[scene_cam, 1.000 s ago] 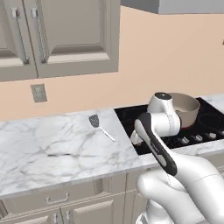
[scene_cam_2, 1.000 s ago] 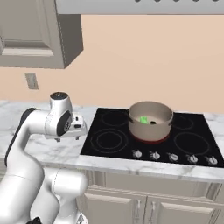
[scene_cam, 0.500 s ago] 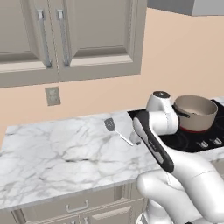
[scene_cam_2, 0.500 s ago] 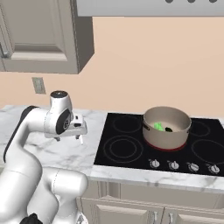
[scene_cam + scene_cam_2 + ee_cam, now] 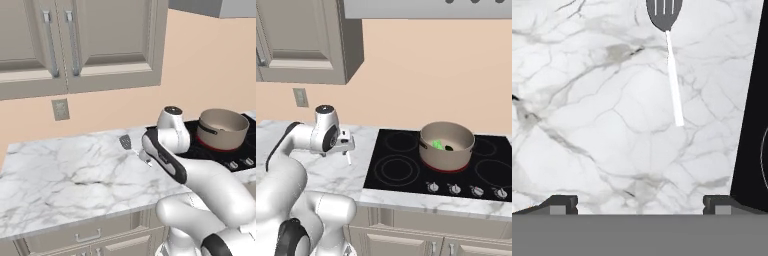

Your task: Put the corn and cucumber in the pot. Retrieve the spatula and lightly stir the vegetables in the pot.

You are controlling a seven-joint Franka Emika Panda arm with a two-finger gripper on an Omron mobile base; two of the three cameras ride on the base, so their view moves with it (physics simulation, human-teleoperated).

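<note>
The spatula (image 5: 671, 65) lies flat on the marble counter (image 5: 587, 125), grey slotted head away from me and white handle pointing back toward my gripper (image 5: 640, 205). The gripper hangs open above the counter, short of the handle's end, with nothing between its fingertips (image 5: 559, 202). In the left base view the spatula (image 5: 126, 143) lies just left of the arm; in the right base view the gripper (image 5: 347, 150) hovers beside the cooktop. The beige pot (image 5: 447, 146) stands on a red-glowing burner with the green cucumber (image 5: 437, 145) inside. The corn is hidden from view.
The black cooktop (image 5: 406, 170) starts right beside the spatula, its knobs along the front edge. Wall cabinets (image 5: 75, 45) hang above the counter and an outlet (image 5: 60, 109) sits on the wall. Bare marble (image 5: 60, 175) stretches away to the left.
Both base views have shifted, so the base has driven left: the pot now sits further right in the picture. The gripper stays open above the counter near the spatula.
</note>
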